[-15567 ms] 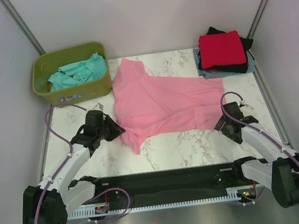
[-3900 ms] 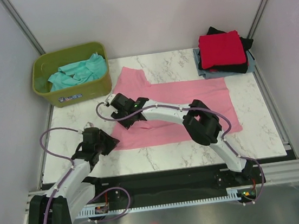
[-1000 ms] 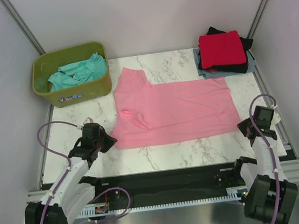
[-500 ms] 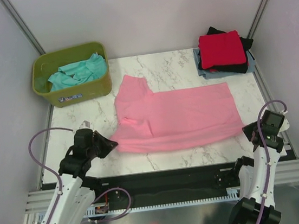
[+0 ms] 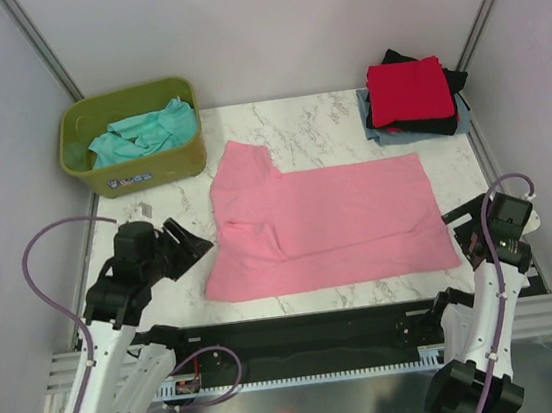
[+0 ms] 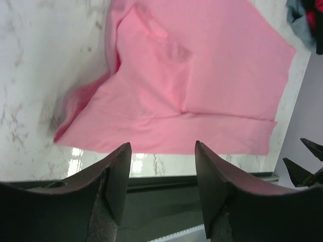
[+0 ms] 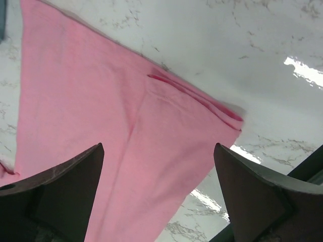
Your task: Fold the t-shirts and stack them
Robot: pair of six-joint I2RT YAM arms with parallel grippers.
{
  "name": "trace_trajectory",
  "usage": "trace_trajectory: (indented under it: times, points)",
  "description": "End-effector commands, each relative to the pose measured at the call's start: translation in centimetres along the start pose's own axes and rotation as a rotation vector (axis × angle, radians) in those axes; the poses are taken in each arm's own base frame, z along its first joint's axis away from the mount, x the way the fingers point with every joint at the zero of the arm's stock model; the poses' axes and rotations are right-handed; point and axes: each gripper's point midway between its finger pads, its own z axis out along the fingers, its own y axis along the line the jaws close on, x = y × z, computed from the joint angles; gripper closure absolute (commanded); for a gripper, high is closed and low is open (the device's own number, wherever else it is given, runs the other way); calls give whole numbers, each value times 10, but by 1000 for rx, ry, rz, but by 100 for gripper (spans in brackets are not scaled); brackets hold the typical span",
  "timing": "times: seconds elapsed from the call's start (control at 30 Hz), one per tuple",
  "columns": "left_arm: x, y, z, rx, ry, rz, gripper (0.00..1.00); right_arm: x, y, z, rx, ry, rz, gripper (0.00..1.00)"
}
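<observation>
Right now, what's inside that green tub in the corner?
A crumpled teal t-shirt lies in the olive-green tub. Anything beneath the shirt is covered, so I cannot tell whether more is there.

The left arm (image 5: 99, 364) and the right arm (image 5: 488, 291) are built of smooth white shell links joined by chunky black joint housings; a thin purple cable (image 5: 57, 225) loops out from the left one, and a second purple cable (image 5: 514, 176) arcs over the right wrist. The left gripper (image 6: 162, 145) has two dark, matt fingers (image 6: 113, 181), wedge-shaped and tapering to blunt tips; the right gripper (image 7: 157, 146) has the same dark wedges.
</observation>
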Motion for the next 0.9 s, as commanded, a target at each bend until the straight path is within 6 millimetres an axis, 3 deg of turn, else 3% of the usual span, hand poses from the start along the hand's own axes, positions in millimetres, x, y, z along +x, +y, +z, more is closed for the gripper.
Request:
trace_trajectory:
  times: [0.0, 0.07, 0.13, 0.17, 0.2, 0.23, 0.27, 0.3, 0.33, 0.37, 0.4, 0.43, 0.47, 0.67, 0.73, 0.77, 0.8, 0.87]
  points:
    - [-54, -31, -6, 7, -140, 169, 40, -34, 24, -13, -42, -89, -27, 2]
    - [-80, -56, -3, 44, -191, 260, 41, -46, 35, -13, -52, -97, -47, 2]
    - [-100, -79, 27, 72, -176, 345, 42, -48, 46, -13, -92, -79, -56, 2]
    - [-116, -99, 28, 105, -198, 373, 42, -50, 54, -11, -119, -70, -63, 2]
    - [-123, -104, 61, 88, -153, 424, 44, -45, 63, -12, -164, -36, -66, 2]
    - [-128, -111, 75, 90, -138, 450, 44, -42, 69, -11, -195, -15, -70, 2]
    - [-145, -134, 77, 112, -171, 479, 44, -40, 76, -9, -233, -2, -82, 2]
    - [-151, -139, 94, 98, -157, 499, 45, -36, 81, -9, -261, 17, -95, 2]
    - [-152, -131, 132, 37, -104, 536, 45, -32, 85, -10, -286, 34, -105, 2]
    - [-169, -152, 142, 48, -131, 564, 45, -31, 91, -11, -315, 35, -127, 2]
    - [-176, -157, 156, 39, -132, 579, 45, -29, 94, -12, -330, 39, -145, 2]
    - [-172, -140, 197, -32, -72, 596, 45, -27, 97, -14, -343, 42, -169, 2]
    - [-195, -160, 202, -21, -126, 604, 45, -25, 102, -16, -360, 44, -195, 2]
    - [-231, -158, 306, -107, -139, 644, 44, -13, 118, -22, -429, 60, -297, 2]
    - [-241, -158, 324, -125, -166, 673, 43, -8, 120, -21, -444, 71, -307, 2]
    - [-253, -169, 327, -119, -206, 682, 43, -4, 122, -19, -452, 85, -317, 2]
    - [-248, -153, 348, -153, -182, 706, 42, -3, 122, -19, -456, 90, -323, 2]
    - [-256, -141, 359, -203, -203, 714, 40, 0, 125, -21, -467, 97, -343, 2]
